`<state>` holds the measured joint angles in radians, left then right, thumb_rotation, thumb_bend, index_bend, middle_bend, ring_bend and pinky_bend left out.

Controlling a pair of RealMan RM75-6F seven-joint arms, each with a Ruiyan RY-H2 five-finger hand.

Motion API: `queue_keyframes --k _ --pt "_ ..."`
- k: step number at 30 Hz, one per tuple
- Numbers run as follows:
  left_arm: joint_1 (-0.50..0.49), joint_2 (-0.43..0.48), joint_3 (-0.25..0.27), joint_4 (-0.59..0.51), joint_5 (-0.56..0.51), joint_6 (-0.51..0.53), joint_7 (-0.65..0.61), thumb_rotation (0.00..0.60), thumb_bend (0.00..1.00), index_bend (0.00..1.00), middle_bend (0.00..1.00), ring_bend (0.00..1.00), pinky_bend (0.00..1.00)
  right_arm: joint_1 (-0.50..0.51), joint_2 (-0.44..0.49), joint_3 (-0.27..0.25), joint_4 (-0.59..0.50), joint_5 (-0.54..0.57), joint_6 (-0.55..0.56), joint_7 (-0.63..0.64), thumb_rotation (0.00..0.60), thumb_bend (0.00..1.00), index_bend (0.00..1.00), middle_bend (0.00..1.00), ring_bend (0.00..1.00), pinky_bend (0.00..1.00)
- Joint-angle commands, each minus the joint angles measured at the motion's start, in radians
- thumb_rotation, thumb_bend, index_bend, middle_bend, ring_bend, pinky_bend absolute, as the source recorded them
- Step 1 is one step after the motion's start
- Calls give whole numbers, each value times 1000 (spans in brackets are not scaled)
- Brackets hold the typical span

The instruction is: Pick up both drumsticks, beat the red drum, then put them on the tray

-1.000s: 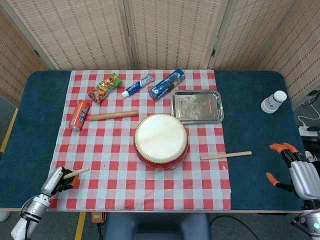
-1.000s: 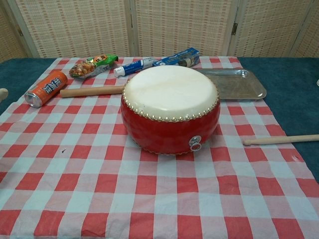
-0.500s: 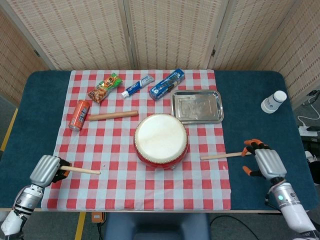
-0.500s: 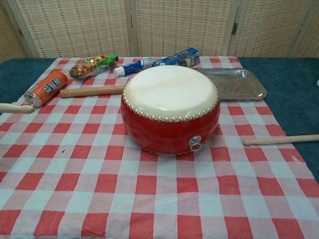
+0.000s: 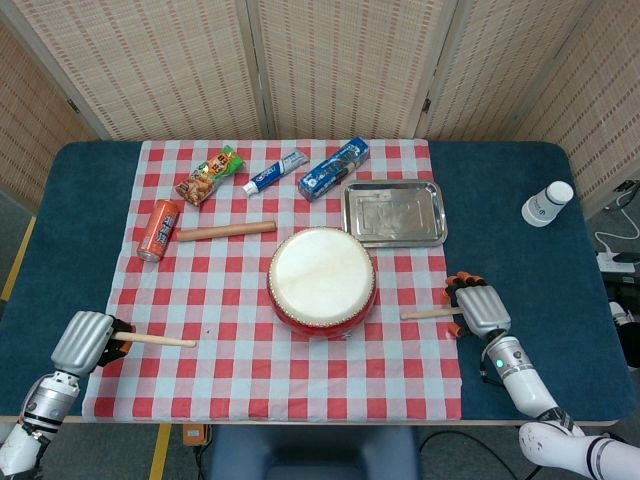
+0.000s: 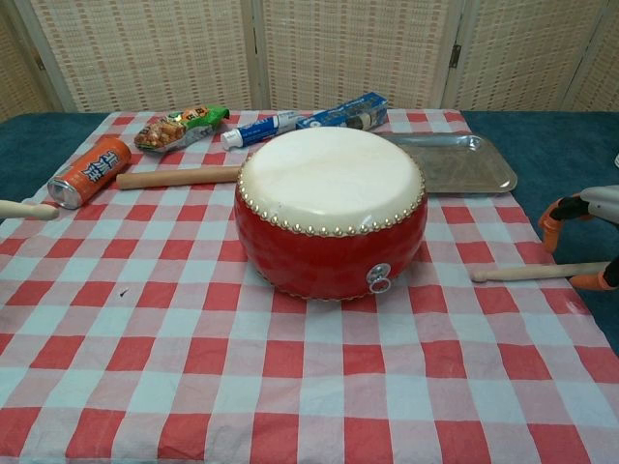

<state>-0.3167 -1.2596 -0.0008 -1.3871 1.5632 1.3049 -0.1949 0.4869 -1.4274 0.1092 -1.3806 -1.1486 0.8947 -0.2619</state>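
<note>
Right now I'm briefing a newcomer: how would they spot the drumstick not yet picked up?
Start at the round red drum mid-cloth. To its right lies a thin pale wooden drumstick, flat under the right hand. Unlike the thicker wooden rod behind the drum, it's slim.

No lettering can be made out: the orange can (image 6: 89, 171), snack bag (image 6: 181, 127), toothpaste tube (image 5: 273, 173) and blue box (image 5: 334, 168) carry print (too small).
</note>
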Motion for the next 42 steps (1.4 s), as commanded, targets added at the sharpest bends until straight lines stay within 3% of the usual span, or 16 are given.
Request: queue_keyframes --k 1,8,20,34,42 --pt "-1 2 0 -4 -3 -5 -1 600 837 1000 1000 1000 1000 24 -46 -10 53 -4 -26 1 600 190 431 186 51 157" --pt "-3 5 1 -5 -4 -11 -14 600 836 1000 1000 1000 1000 43 -74 -7 88 -20 -36 35 600 215 444 186 50 155" --pt "-4 9 7 1 -1 -19 -42 600 836 1000 1000 1000 1000 33 -43 -5 48 -28 6 42 600 243 461 186 54 155" --pt "1 13 13 7 -9 -24 -62 600 833 1000 1000 1000 1000 58 -96 -15 131 -6 -36 29 600 274 548 186 54 156" --pt "8 18 11 8 -13 -16 -78 600 831 1000 1000 1000 1000 21 -39 -1 34 -49 39 124 600 333 645 210 89 160"
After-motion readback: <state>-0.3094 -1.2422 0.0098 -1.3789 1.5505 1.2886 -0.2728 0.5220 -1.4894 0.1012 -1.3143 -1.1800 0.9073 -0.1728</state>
